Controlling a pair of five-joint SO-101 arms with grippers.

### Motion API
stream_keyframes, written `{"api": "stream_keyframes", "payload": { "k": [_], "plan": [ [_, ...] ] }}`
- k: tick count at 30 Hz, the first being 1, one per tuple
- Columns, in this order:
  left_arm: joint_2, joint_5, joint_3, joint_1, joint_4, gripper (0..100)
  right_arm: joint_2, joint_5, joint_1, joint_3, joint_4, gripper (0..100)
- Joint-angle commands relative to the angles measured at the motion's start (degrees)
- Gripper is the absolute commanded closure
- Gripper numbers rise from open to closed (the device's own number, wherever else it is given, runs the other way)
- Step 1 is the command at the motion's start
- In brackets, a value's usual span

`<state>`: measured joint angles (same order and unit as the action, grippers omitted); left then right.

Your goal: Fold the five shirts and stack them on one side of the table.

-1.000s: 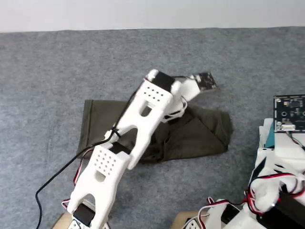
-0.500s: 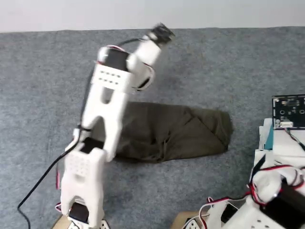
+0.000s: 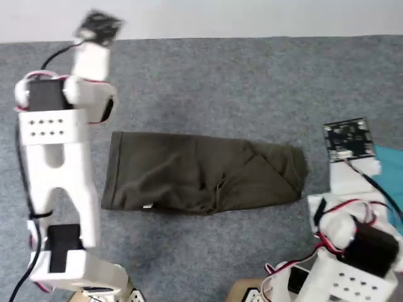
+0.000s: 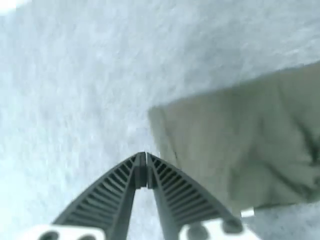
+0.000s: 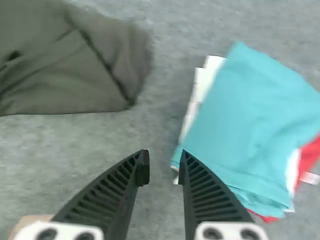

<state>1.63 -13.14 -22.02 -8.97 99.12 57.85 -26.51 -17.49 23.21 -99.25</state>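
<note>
Grey felt covers the table (image 3: 252, 82), with a white wall (image 3: 252, 19) at twelve o'clock. From above, the folded olive shirt (image 3: 201, 173) lies at centre. The left arm (image 3: 53, 145) stands at nine o'clock, the right arm (image 3: 352, 251) at four and the teal-topped stack (image 3: 391, 160) at three. Left wrist: the left gripper (image 4: 141, 172) is pinched closed and empty, beside the shirt's corner. Right wrist: the right gripper (image 5: 162, 167) is slightly parted and empty, between shirt and stack.

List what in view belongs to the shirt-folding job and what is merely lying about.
Job:
olive shirt, mid-table
stack of folded shirts, teal on top
left gripper, shut
right gripper, open

Merely there:
grey table cover under everything
</note>
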Motion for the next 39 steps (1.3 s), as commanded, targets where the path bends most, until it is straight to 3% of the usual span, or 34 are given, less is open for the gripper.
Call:
{"api": "stream_keyframes", "payload": {
  "k": [1,8,15,27,39],
  "plan": [
    [-2.99,1.32,5.14,-1.49,1.41,99,-0.04,3.69,4.35,0.44,2.33,89.1],
    [4.84,5.19,9.1,-0.18,0.18,85,0.4,4.4,5.41,2.73,1.54,89.1],
    [17.85,4.84,8.92,-0.18,0.79,79,0.48,4.4,5.32,2.81,-0.13,89.1],
    [28.66,-3.34,8.92,-5.8,-3.16,78,0.48,4.31,5.32,2.81,-0.04,89.1],
    [35.69,-3.69,8.48,-5.36,-8.44,78,0.48,4.31,5.41,2.73,0.48,89.1]
  ]
}}
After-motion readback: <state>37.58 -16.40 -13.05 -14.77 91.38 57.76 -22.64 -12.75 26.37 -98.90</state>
